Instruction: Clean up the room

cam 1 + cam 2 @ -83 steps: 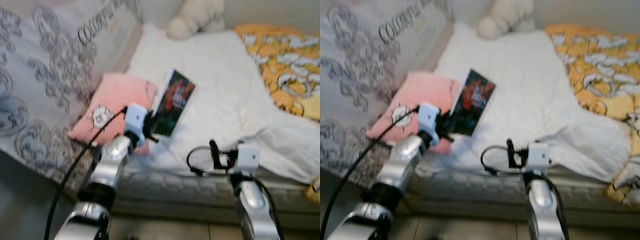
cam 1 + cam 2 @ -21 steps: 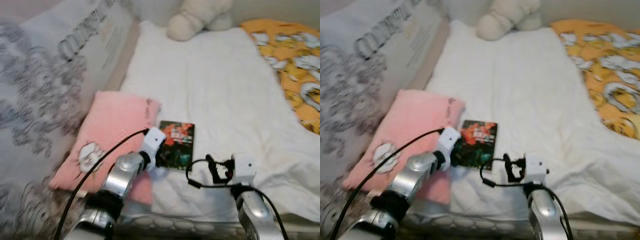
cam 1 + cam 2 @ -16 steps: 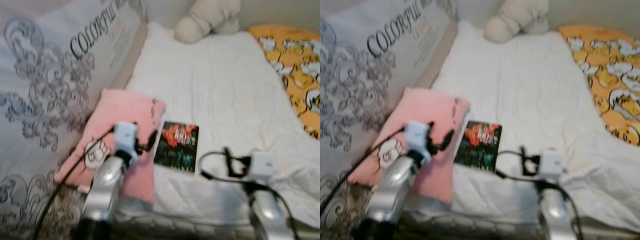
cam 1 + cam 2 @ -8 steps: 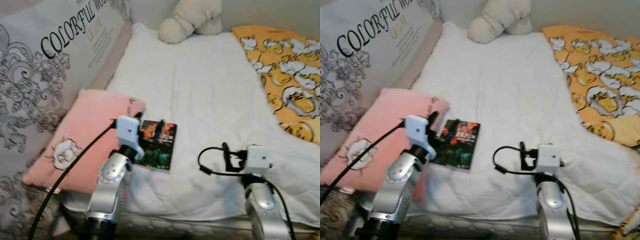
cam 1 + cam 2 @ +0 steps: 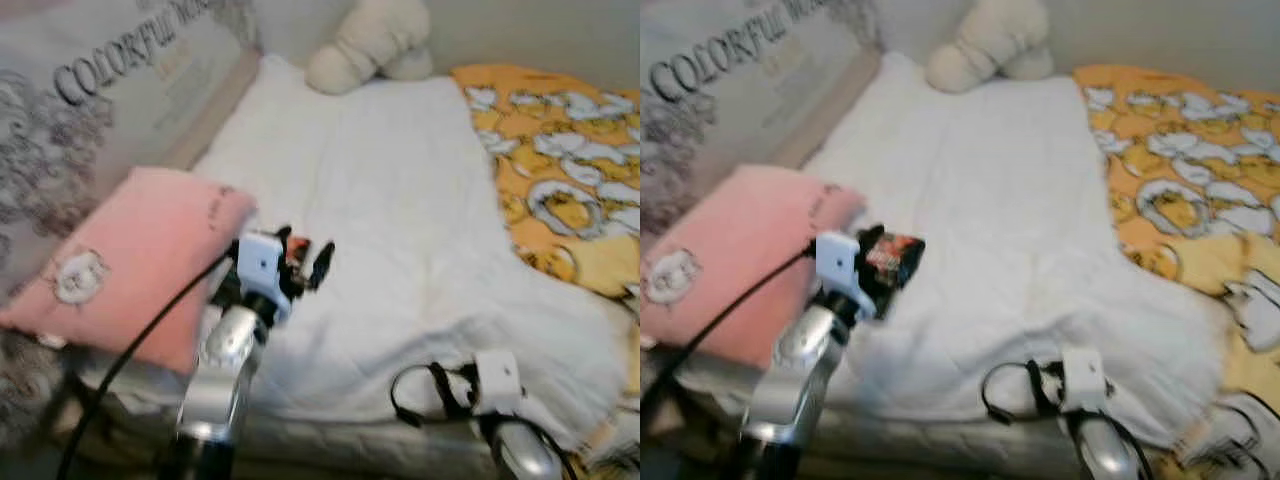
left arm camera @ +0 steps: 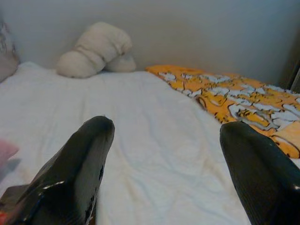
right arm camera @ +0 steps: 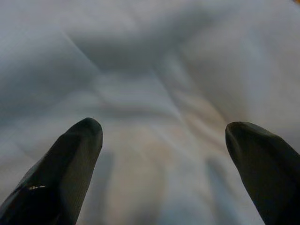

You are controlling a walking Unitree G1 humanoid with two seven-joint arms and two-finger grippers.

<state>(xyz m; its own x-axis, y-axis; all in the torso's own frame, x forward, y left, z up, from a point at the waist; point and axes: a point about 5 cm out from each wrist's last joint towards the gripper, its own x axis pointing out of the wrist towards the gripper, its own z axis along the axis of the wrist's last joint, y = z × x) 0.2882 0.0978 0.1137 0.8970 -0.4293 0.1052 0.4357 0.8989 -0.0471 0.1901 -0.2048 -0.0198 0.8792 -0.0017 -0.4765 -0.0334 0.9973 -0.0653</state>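
Up at the spread-fingered left gripper (image 5: 303, 256), book (image 5: 890, 257), above white sheet (image 5: 400, 200)

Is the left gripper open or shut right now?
Open. In the left wrist view the left gripper's two black fingers stand wide apart over the white sheet.

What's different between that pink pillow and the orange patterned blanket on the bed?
The pink pillow is a plump, plain pink cushion with one small pale emblem; the orange blanket is thin, flat cloth covered in a repeating white pattern. The pillow lies at the bed's left edge beside the left gripper; the blanket spreads along the right side. Both rest on the white sheet.
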